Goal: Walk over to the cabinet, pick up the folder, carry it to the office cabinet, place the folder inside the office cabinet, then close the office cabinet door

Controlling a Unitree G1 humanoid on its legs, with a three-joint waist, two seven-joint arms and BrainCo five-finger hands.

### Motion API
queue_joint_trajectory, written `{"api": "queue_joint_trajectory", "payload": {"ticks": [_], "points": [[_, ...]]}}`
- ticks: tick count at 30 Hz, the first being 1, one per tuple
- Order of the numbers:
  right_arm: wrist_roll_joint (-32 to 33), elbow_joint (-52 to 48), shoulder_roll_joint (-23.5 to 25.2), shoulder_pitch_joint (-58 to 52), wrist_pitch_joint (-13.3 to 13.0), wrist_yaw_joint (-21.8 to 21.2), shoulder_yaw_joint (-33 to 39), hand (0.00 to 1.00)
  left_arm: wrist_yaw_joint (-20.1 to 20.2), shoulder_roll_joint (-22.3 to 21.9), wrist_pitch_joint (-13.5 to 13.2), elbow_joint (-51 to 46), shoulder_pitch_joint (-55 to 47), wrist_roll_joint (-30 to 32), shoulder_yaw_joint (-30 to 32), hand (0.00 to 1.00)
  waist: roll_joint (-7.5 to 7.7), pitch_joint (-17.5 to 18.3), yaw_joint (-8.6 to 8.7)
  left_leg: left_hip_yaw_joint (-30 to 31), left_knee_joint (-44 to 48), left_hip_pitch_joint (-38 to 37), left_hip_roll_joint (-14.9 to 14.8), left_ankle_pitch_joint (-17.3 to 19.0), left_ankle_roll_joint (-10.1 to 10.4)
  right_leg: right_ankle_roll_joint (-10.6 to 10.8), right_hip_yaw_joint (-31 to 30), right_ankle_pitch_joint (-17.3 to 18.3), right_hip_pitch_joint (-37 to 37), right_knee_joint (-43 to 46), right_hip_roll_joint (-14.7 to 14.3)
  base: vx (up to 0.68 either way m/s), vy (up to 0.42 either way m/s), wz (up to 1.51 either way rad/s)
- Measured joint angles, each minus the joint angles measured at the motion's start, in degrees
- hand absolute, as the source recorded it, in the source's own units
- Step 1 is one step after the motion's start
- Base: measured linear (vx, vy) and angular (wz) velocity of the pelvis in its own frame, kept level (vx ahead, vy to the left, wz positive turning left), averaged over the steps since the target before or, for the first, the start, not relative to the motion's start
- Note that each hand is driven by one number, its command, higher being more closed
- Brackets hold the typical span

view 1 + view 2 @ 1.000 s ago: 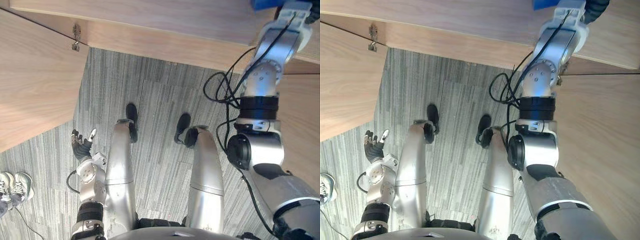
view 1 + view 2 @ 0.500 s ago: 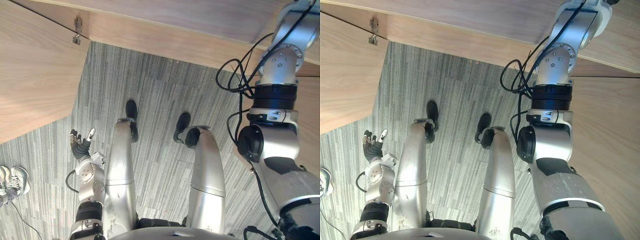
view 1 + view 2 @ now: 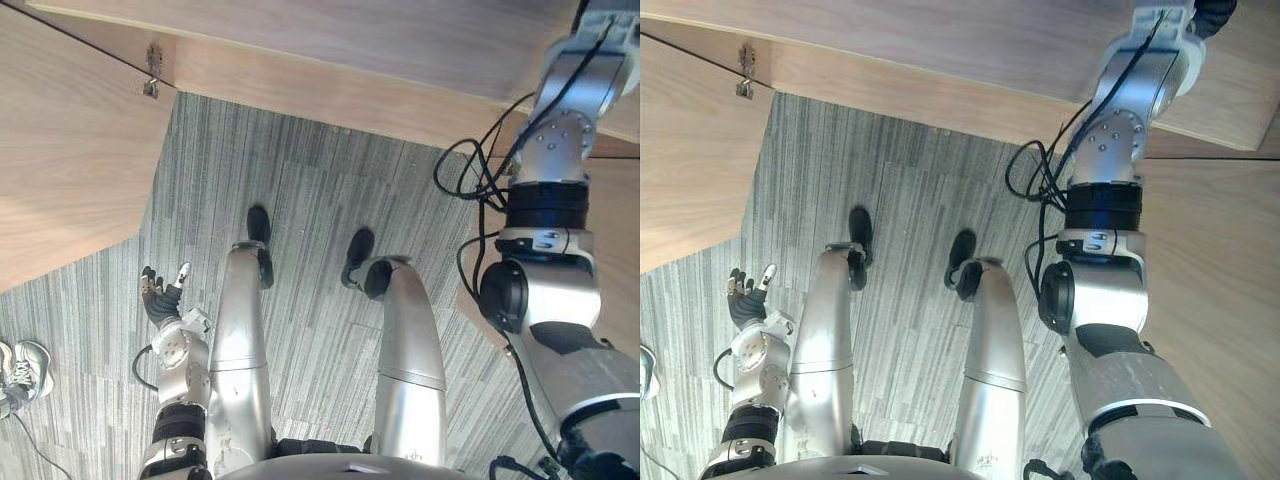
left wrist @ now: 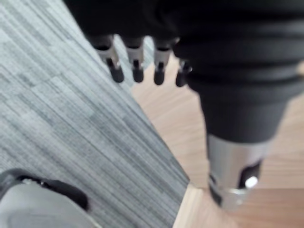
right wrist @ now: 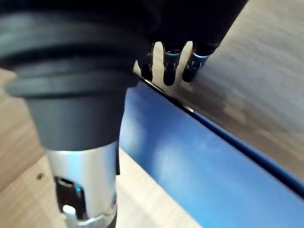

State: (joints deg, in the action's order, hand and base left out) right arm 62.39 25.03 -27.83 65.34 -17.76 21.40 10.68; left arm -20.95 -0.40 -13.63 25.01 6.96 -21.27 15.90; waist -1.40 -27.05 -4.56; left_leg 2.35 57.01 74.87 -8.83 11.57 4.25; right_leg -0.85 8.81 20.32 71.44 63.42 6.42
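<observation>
While the left hand (image 3: 158, 297) hung loose and empty beside the cabinet door (image 3: 60, 150), the right hand (image 5: 172, 59) pinched the blue folder (image 5: 199, 161) on the cabinet shelf (image 5: 145, 211).

The left arm (image 3: 178, 375) hangs down at the robot's side, bent slightly at the elbow. The left hand (image 3: 160, 297) is low, with its fingers (image 4: 136, 71) loosely extended in a row and the thumb (image 4: 232, 175) held apart, holding nothing. The right arm (image 3: 545, 210) is raised and stretched forward and up. The right hand (image 5: 173, 61) has its fingers over the far edge of the blue folder (image 5: 199, 161) and its thumb (image 5: 85, 185) on the near side, pinching the folder.
</observation>
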Motion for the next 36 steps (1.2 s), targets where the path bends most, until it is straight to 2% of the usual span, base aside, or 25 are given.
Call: {"api": "queue_joint_trajectory", "payload": {"ticks": [3, 6, 7, 11, 14, 19, 23, 30, 32, 36], "points": [[-2.52, 0.75, -3.96, -2.26, 2.98, -2.43, -1.57, 0.0, 0.13, 0.52, 0.05, 0.76, 0.0, 0.0, 0.09, 0.0, 0.0, 0.0, 0.42, 0.0, -0.31, -0.22, -0.31, -0.16, -0.12, 0.08, 0.09, -0.51, -0.56, -0.98, -0.38, 0.02, 0.027, -0.07], [-4.33, 0.72, -6.66, -5.61, 4.26, -4.59, -1.7, 0.0, 0.46, 1.07, 0.11, 2.43, 0.0, 0.01, 0.09, 0.0, 0.0, 0.0, 0.55, 0.0, -0.6, -0.89, -0.42, -0.16, -0.13, 0.16, 0.18, -0.73, -1.37, -1.6, -0.52, 0.0, 0.0, 0.0], [-4.33, 0.69, -6.94, -6.48, 4.37, -5.11, -1.7, 0.0, 0.64, 1.22, 0.17, 3.06, 0.0, 0.01, 0.09, 0.0, 0.0, 0.0, 0.58, 0.0, -0.81, -1.18, -0.47, -0.19, -0.16, 0.16, 0.23, -0.83, -1.67, -1.86, -0.56, 0.01, 0.022, -0.04], [-4.34, 0.47, -8.75, -12.11, 4.68, -7.3, -3.85, 0.0, 1.79, 2.18, 0.96, 3.83, -0.86, 0.01, 0.44, 0.0, 1.81, 1.3, 1.02, -0.74, -2.45, -2.04, -0.91, -0.58, -0.27, 0.03, 0.13, -1.6, -2.16, -3.6, -0.81, 0.01, 0.016, -0.06], [-4.39, -1.74, -11.15, -14.88, 5.5, -8.98, -3.95, 0.0, 2.52, 2.5, 1.13, 3.94, -0.87, 0.03, 0.41, 0.0, 1.94, 1.38, 1.25, -0.76, -2.47, -2.03, -0.92, -0.6, -0.32, 0.17, 0.17, -1.86, -2.41, -4.07, -0.81, 0.0, 0.011, -0.01], [-8.49, -4.38, -15.03, -17.7, 5.8, -11.76, -6.88, 0.0, 2.9, 3.89, 1.26, 5.27, -0.9, 0.08, 0.56, 0.0, 1.94, 1.38, 1.24, -0.93, -2.54, -2.51, -0.98, -0.61, -0.41, 0.35, 0.11, -2.18, -3.0, -4.6, -0.84, 0.01, 0.024, -0.02], [-16.83, -10.76, -15.68, -19.39, 7.8, -12.8, -12.55, 0.0, 2.99, 4.99, 2.08, 2.1, -0.46, 0.21, 0.06, 0.0, 2.55, 1.72, 1.42, -2.37, -4.1, -3.75, -1.73, -0.94, -0.81, 0.41, -0.59, -3.04, -3.45, -6.11, -1.3, 0.0, 0.01, -0.1], [-39.47, -15.62, -15.77, -20.76, 10.89, -12.03, -12.84, 0.0, 2.98, 4.9, 3.14, -2.95, 0.97, 2.54, -0.13, 0.0, 2.59, 1.75, 1.31, -2.47, -4.59, -3.84, -1.94, -1.04, -0.86, 0.34, -0.45, -3.3, -3.67, -6.81, -1.51, 0.0, 0.003, -0.03], [-42.75, -16.37, -15.77, -21.71, 11.89, -12.07, -12.7, 0.0, 2.98, 4.91, 3.68, -4.52, 1.06, 3.53, -0.11, 0.0, 2.6, 1.75, 1.26, -2.5, -5.02, -3.93, -1.77, -1.27, -0.86, 0.34, -0.42, -3.3, -3.68, -6.97, -1.38, 0.01, 0.01, 0.05], [-43.63, -17.99, -15.75, -25.04, 11.98, -12.73, -12.69, 0.0, 3.11, 5.02, 3.9, -6.72, 1.31, 4.27, 0.05, 0.0, 2.6, 1.75, 1.18, -2.49, -5.37, -4.08, -1.71, -1.47, -0.79, 0.33, -0.34, -3.3, -3.76, -7.08, -1.33, 0.0, 0.002, 0.01]]}}
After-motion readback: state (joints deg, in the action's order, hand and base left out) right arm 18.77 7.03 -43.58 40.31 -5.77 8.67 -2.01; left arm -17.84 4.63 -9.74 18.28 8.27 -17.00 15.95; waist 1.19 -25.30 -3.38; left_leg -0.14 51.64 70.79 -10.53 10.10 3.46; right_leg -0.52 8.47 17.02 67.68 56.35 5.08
